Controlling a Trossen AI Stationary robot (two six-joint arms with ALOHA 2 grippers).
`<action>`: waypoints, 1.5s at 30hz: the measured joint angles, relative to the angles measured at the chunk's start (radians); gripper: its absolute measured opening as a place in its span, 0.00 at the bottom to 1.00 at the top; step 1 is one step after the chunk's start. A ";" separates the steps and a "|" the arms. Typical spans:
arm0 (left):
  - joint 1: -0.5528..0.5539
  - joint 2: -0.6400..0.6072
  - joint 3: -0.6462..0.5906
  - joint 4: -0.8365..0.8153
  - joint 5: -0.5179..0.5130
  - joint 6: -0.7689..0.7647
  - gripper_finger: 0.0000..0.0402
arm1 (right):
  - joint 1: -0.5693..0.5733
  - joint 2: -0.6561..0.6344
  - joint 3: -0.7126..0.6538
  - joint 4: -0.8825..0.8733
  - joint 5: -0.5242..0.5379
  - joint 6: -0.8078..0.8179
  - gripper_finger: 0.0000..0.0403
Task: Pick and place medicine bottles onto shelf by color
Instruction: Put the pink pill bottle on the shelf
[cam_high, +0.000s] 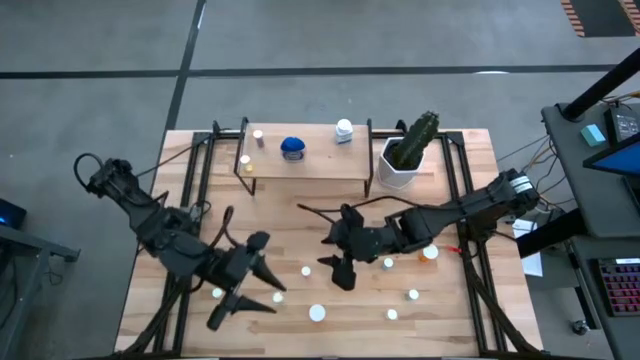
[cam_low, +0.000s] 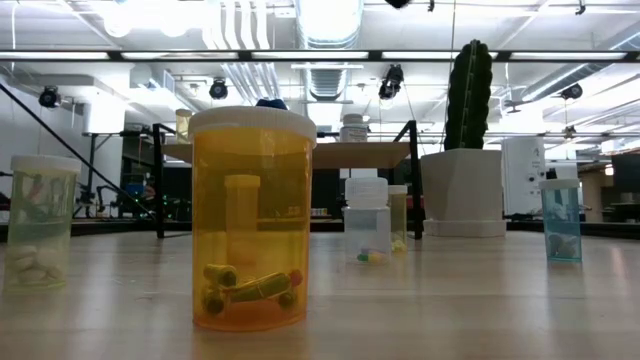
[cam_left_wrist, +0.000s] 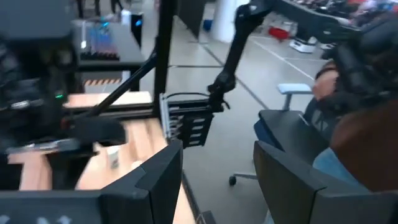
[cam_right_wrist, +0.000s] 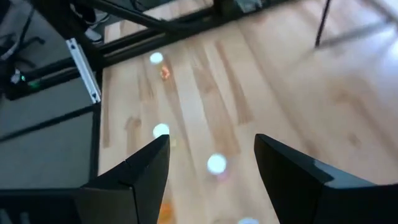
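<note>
Your left gripper (cam_high: 240, 290) hangs over the table's front-left area, fingers spread, nothing between them; a white-capped bottle (cam_high: 217, 292) sits just beside it. Your right gripper (cam_high: 338, 262) hovers near mid-table, fingers also apart and empty. Loose medicine bottles (cam_high: 317, 313) lie scattered over the front half of the wooden tabletop (cam_high: 300, 225). The shelf (cam_high: 305, 160) stands at the back, carrying a blue bottle (cam_high: 292, 148), a white bottle (cam_high: 344, 130) and a small one at its left end. From table level, an orange bottle (cam_low: 252, 220) stands closest. A cactus pot (cam_high: 402, 162) stands just right of the shelf.
</note>
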 joint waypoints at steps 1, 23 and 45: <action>-0.010 -0.002 -0.013 0.024 -0.003 0.011 0.45 | -0.001 0.000 -0.002 -0.004 -0.021 0.042 0.56; -0.023 -0.124 -0.058 0.159 -0.002 0.232 0.45 | 0.010 0.341 0.002 0.123 0.034 -0.199 0.61; -0.023 -0.127 -0.058 0.153 -0.001 0.233 0.45 | 0.011 0.472 0.002 0.259 0.038 -0.146 0.38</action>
